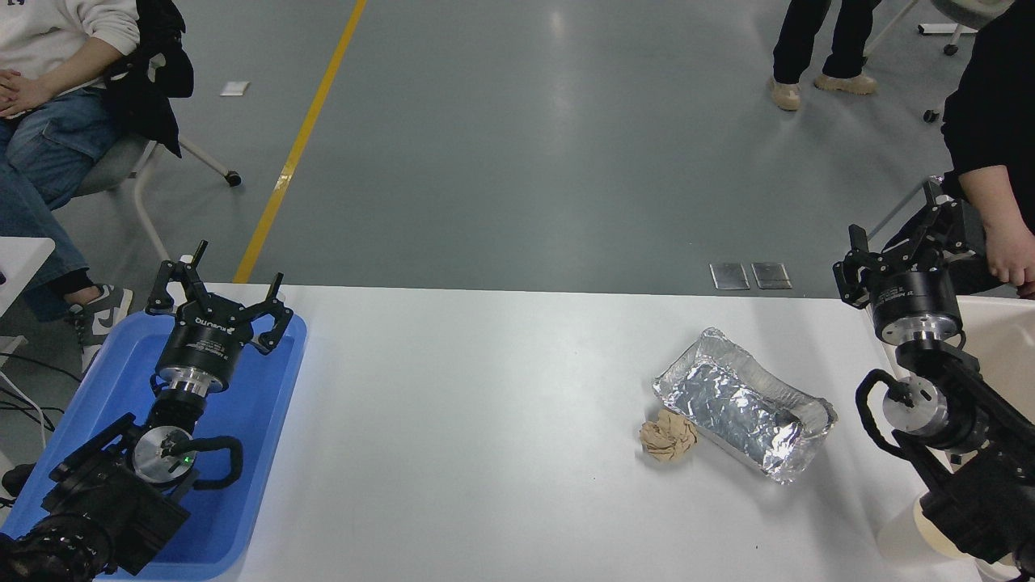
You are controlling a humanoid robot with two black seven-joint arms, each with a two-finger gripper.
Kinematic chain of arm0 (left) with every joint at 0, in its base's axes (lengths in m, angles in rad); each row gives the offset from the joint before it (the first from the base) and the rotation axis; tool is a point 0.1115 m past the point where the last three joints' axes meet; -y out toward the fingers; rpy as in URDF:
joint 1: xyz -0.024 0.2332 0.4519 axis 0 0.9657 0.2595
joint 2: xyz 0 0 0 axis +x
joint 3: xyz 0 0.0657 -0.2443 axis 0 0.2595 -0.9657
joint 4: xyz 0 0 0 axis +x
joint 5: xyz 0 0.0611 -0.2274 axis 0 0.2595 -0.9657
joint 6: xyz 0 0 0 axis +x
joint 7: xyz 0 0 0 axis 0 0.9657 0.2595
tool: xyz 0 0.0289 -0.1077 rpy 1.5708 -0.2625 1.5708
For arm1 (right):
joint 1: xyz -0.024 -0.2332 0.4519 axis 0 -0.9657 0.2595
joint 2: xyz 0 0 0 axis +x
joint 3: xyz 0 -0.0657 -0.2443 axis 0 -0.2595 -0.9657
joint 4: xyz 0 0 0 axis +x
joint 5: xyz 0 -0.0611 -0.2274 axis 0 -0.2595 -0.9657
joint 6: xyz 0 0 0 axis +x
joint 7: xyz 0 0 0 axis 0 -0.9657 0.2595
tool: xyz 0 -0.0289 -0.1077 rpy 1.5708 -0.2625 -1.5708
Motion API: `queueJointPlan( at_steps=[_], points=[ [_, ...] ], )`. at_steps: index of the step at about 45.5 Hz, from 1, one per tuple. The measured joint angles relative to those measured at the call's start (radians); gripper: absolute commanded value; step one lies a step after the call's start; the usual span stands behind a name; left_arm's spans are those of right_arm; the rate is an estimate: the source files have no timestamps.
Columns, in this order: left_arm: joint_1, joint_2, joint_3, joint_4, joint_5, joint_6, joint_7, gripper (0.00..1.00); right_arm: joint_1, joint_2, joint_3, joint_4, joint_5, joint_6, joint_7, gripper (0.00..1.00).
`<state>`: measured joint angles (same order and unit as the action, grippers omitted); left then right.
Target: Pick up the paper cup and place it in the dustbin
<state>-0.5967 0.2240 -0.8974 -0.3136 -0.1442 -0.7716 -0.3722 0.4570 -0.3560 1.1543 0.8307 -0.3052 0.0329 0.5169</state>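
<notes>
At lower right, the right arm is hiding most of the off-white paper cup (906, 535); the right tool (893, 255) is spread, gripping nothing.

foil tray (744, 404) and paper ball (668, 436) lie right of mid-table.

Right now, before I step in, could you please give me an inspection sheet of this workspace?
Surface: white table, bare in the middle.
Job's things: off-white paper cup at near right corner, partly hidden by right arm; beige plastic dustbin at right edge, mostly hidden.
Clutter: crinkled silver foil tray; crumpled brown paper ball at its near-left corner; blue flat tray at left.
Grippers: left gripper open over the blue tray; right gripper open, empty.
Cables: loose floor cables at left.
Surroundings: seated person upper left; person's hand beside right arm.
</notes>
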Motion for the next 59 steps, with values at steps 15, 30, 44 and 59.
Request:
queueJointPlan(
  at_steps=[15, 30, 44, 59],
  points=[
    [0.0, 0.0, -0.001, 0.0, 0.0, 0.0, 0.002, 1.0, 0.01, -0.001, -0.022, -0.001, 0.0, -0.004, 0.0, 1.0],
    [0.0, 0.0, -0.001, 0.0, 0.0, 0.0, 0.001, 1.0, 0.021, 0.006, -0.029, -0.002, 0.0, -0.007, 0.0, 1.0],
    [0.0, 0.0, -0.001, 0.0, 0.0, 0.0, 0.001, 1.0, 0.056, 0.016, -0.057, -0.014, 0.0, -0.008, 0.0, 1.0],
    [0.0, 0.0, 0.0, 0.0, 0.0, 0.0, 0.001, 1.0, 0.069, 0.019, -0.074, -0.019, 0.0, -0.008, 0.0, 1.0]
  ],
)
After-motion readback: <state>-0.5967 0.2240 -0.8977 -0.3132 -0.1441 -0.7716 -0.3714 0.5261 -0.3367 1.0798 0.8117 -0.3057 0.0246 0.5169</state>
